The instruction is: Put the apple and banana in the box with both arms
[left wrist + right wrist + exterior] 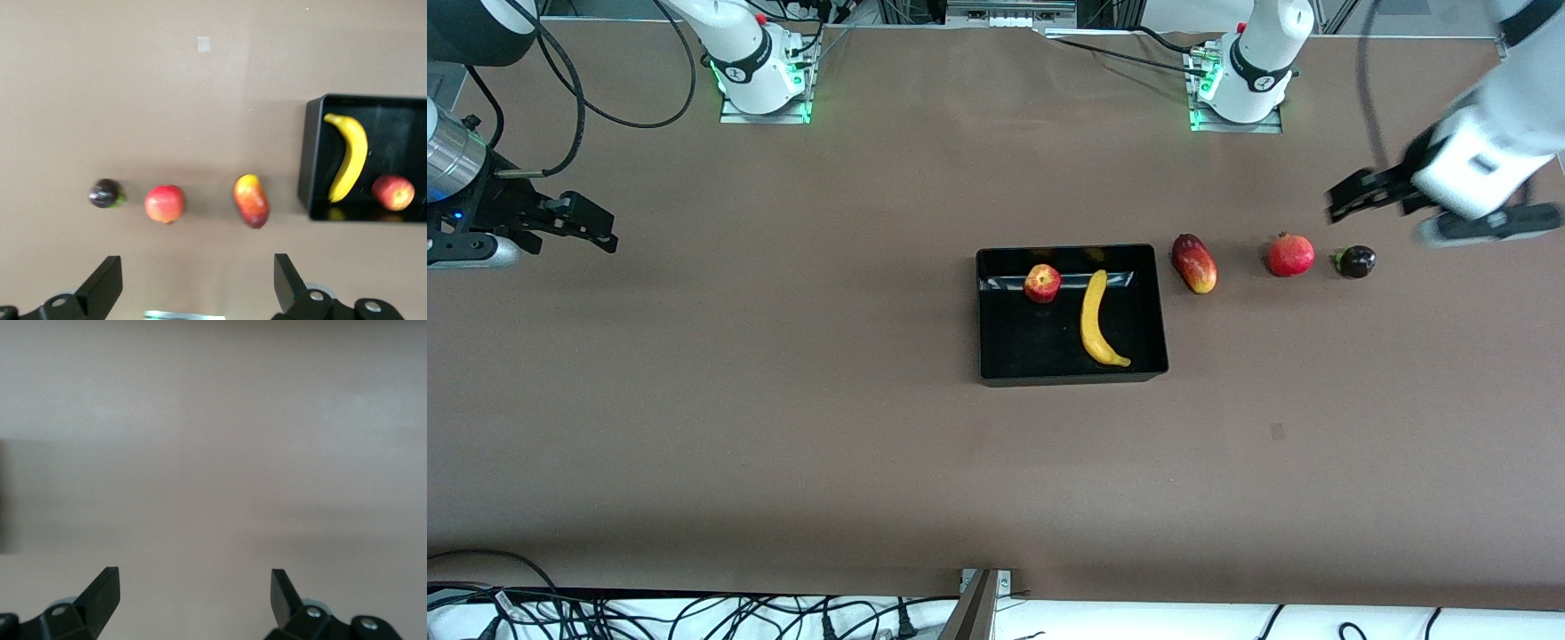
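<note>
Lying inside the box [1073, 373], both fruits of the task: the apple [1042, 284] by the wall farthest from the front camera, the banana [1098, 322] just beside it, toward the left arm's end, stretched crosswise. Judged done; nothing left but pulling clear.

Hanging over bare table at the right arm's end, well apart from the box: the right gripper [587, 222], jaws spread wide, holding and touching nothing.

Resting outside the box in a row toward the left arm's end: mango [1194, 263], pomegranate [1291, 255], dark mangosteen [1356, 261].

Hovering above the mangosteen's end of that row: the left gripper [1360, 194], likewise wide open and empty.
</note>
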